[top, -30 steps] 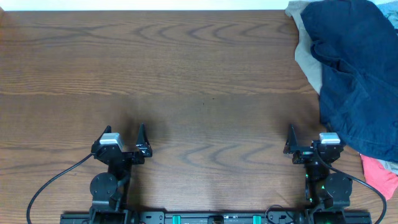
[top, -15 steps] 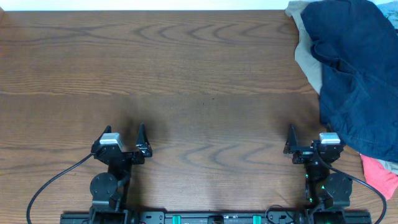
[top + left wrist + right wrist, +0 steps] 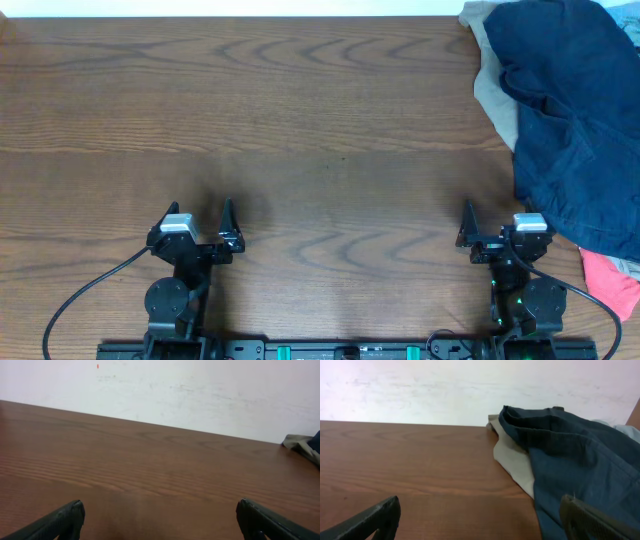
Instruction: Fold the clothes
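The clothes, dark navy shorts (image 3: 575, 110), lie crumpled in a heap at the table's far right edge. The right wrist view shows them (image 3: 575, 460) ahead and to the right, and the left wrist view catches only a sliver (image 3: 317, 440) at its right border. My left gripper (image 3: 198, 215) hovers above the table near the front left, open, with bare wood between its fingers (image 3: 160, 515). My right gripper (image 3: 497, 218) sits near the front right, open and empty (image 3: 480, 510), just left of the shorts' near hem and apart from it.
A khaki-beige garment (image 3: 492, 80) lies under the shorts, sticking out on their left side (image 3: 512, 457). A small pink cloth (image 3: 608, 280) lies at the right edge by the right arm. The wooden table (image 3: 320, 120) ends at a white wall behind.
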Available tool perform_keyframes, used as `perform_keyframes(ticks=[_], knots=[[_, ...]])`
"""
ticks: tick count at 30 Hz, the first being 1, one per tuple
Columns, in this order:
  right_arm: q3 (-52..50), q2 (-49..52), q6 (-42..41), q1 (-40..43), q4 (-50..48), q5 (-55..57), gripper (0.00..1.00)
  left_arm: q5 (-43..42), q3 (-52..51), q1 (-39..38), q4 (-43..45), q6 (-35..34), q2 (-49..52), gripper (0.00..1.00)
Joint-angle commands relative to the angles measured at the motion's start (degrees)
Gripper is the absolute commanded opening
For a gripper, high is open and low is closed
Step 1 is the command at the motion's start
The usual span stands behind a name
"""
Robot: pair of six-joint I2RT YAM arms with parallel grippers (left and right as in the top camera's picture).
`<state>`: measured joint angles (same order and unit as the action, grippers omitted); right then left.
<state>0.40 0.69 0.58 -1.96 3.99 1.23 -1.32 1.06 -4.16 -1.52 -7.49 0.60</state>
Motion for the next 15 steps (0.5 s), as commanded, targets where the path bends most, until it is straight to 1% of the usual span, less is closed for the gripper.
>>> perform_keyframes(ticks=[1, 12, 15], knots=[[-0.11, -0.20, -0.74, 0.07, 0.20, -0.20, 0.99, 0.50, -0.83, 0.35, -2.36, -0.24, 0.00, 0.98], [-0.09, -0.20, -0.87, 0.07, -0.17, -0.28, 0.99, 0.48, -0.83, 0.35, -2.23, -0.26, 0.00, 0.98], [-0.09, -0.20, -3.13, 0.07, -0.11, -0.70, 0.99, 0.42, -0.81, 0.35, -2.27, -0.31, 0.00, 0.98]])
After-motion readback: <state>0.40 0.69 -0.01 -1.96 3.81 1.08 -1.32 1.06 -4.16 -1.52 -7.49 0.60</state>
